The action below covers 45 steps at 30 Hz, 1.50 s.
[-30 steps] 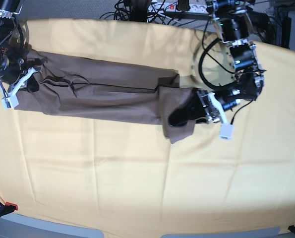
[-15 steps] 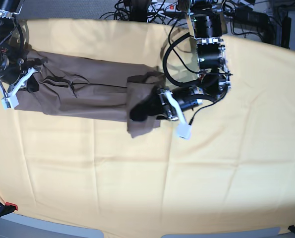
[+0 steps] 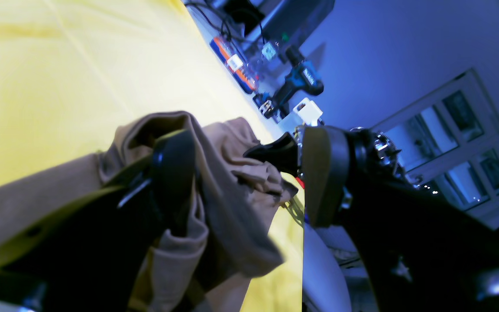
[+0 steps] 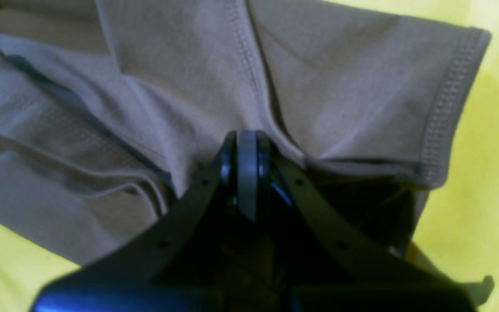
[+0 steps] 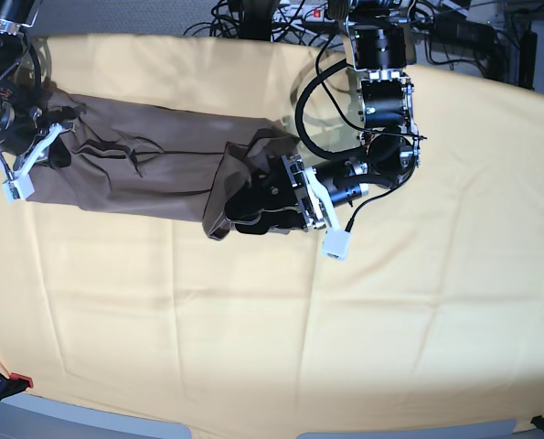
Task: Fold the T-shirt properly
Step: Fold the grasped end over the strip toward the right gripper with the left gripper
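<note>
T-shirt (image 5: 153, 169): it was a plain grey-brown shirt. It lay in a long strip on the yellow cloth (image 5: 272, 320), near the far side of the cloth. One end of the shirt was lifted and folded back over the rest of it.

Yellow cloth: it covered the bench from side to side. The shirt and both claws were on top of it.

Left claw (image 5: 244, 206): it was at the folded-back end of the shirt, near the right end of the strip. In the left wrist view the left claw (image 3: 232, 173) had its two fingers standing wide apart. One dark finger (image 3: 173, 173) was wrapped in a bunch of shirt cloth. The other finger (image 3: 319, 173) stood clear beside the bunch. The claw was not gripping the cloth.

Right claw (image 5: 34, 155): it was at the other end of the shirt, well apart from the left claw. In the right wrist view the right claw (image 4: 246, 173) was pinched tight, with the fingers pressed together. It was holding a fold of the shirt next to a sleeve (image 4: 383, 99) with a stitched hem.

Cables (image 5: 253, 18): a dark tangle lay past the far edge of the yellow cloth.

Drill (image 3: 297, 84): a blue one stood past the edge of the yellow cloth, in the left wrist view.
</note>
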Motion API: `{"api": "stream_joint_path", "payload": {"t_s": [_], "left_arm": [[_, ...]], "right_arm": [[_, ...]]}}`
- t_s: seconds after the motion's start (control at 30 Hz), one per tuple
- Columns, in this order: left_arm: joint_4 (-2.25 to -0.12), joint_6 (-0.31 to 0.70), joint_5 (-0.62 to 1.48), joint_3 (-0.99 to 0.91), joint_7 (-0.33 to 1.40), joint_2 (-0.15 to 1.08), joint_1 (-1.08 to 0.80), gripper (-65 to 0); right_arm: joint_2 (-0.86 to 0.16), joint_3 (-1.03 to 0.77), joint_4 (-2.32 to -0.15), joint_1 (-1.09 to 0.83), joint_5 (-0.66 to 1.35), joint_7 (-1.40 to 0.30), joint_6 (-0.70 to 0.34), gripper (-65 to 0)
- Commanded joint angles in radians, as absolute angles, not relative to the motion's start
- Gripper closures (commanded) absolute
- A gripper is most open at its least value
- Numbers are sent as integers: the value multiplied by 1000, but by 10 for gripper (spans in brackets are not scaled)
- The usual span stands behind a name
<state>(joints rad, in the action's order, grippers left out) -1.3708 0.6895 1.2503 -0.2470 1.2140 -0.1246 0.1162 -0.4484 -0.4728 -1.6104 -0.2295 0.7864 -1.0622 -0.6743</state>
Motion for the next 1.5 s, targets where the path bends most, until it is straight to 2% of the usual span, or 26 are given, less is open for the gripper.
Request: {"api": "stream_joint_path", "payload": {"t_s": [0.0,0.07,0.17,0.3,0.33,0.37,0.43,0.47,0.7,0.83,0.93,1.0,1.2,1.47], "left_arm": [[-1385,683,1299,-242,1231,-133,133,-404],[-1385,650,1381,-242,1286,-133,133,-404],[-1385,678,1473,-242,1347,-133,133,-404],[-1389,654,1484,-226,1390,-133,137,-397],[-1396,666,1484,-226,1389,-133,140,-362],[-1408,684,1484,-227,1380,-133,142,-293],[-1435,697,1484,-252,1370,-128,147,-75],[-1453,696,1484,-273,1370,-128,149,0],[-1509,698,1484,-443,1339,-128,150,0],[-1508,698,1157,-472,1124,-127,140,0],[-1506,632,941,-464,1002,-128,136,0],[-1503,596,868,-432,986,-128,136,0],[-1503,569,735,-242,998,-128,125,0],[-1503,568,745,-30,1110,-130,111,0]], "right_arm": [[-468,-477,-1620,-221,796,-1060,-677,0],[-468,-477,-1620,-221,796,-1060,-677,0],[-468,-477,-1620,-221,796,-1060,-677,0],[-468,-477,-1620,-221,796,-1059,-677,0],[-468,-477,-1620,-221,796,-1059,-677,0],[-468,-477,-1620,-221,796,-1059,-677,0],[-468,-477,-1620,-221,796,-1059,-677,0],[-468,-477,-1620,-221,796,-1060,-677,0],[-468,-477,-1620,-221,792,-1059,-677,0],[-468,-477,-1620,-221,792,-1059,-677,0],[-468,-477,-1620,-221,792,-1059,-677,0],[-468,-477,-1620,-221,792,-1059,-677,0],[-468,-477,-1620,-221,792,-1058,-677,0],[-468,-477,-1620,-221,792,-1058,-677,0]]}}
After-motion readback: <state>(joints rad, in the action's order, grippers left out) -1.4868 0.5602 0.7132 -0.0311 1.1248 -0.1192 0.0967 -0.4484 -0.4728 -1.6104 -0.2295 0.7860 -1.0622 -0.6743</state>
